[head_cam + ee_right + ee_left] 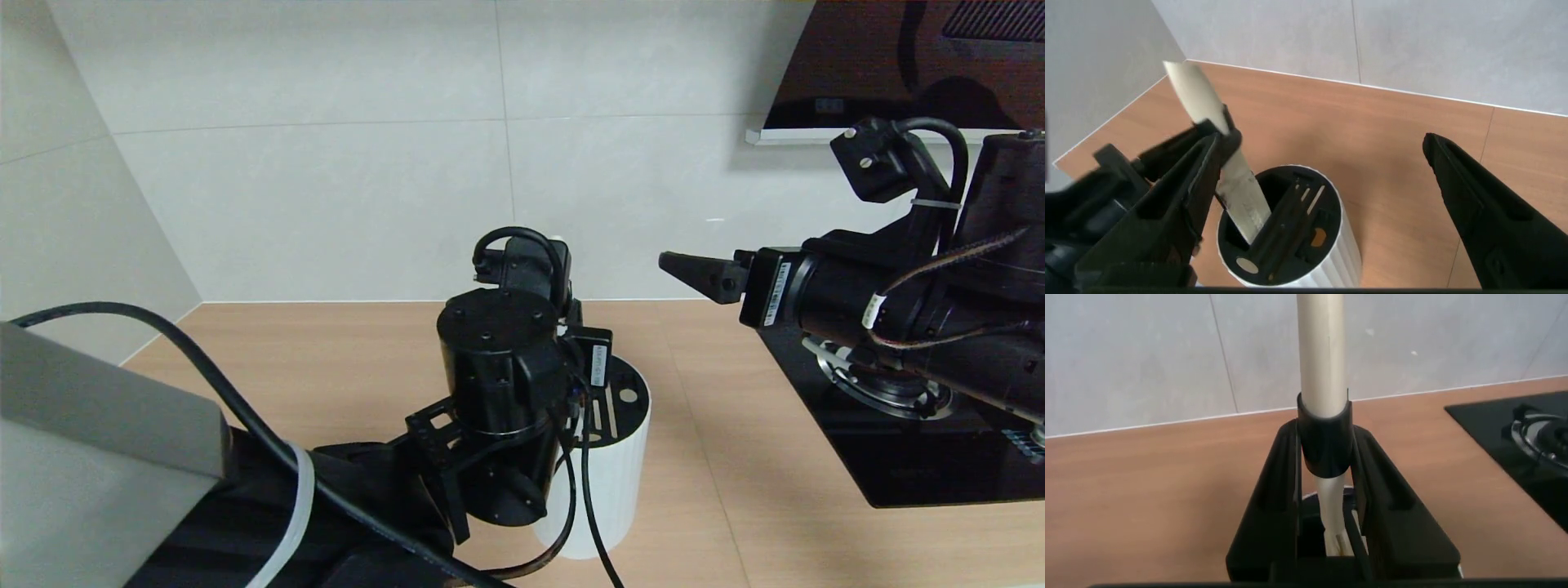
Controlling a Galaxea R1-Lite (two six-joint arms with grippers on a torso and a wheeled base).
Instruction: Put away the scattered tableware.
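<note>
Nearest you on the head cam: left end effector (1327, 478), hanging right over the white cylindrical holder (608, 482). It's clamped on the knife (1321, 351), with the two black fingers (1278, 490) pinching it at the black collar where the cream handle meets the blade. Handle sticks up out of the grip, blade points down. On the right wrist cam you can see the blade's lower end sitting in a slot of the holder's black slotted top (1290, 216); you can't tell how deep it goes. The holder stands upright on the wooden worktop (326, 351), in front of the tiled wall (326, 163) and just left of the black cooktop (898, 465). The right end effector (676, 266) is up in the air, roughly over the cooktop's left edge, pointing toward the left arm's side. It's well apart from knife and holder, holding nothing, jaws spread wide. A burner ring (882, 388) sits on the cooktop under the right arm.
</note>
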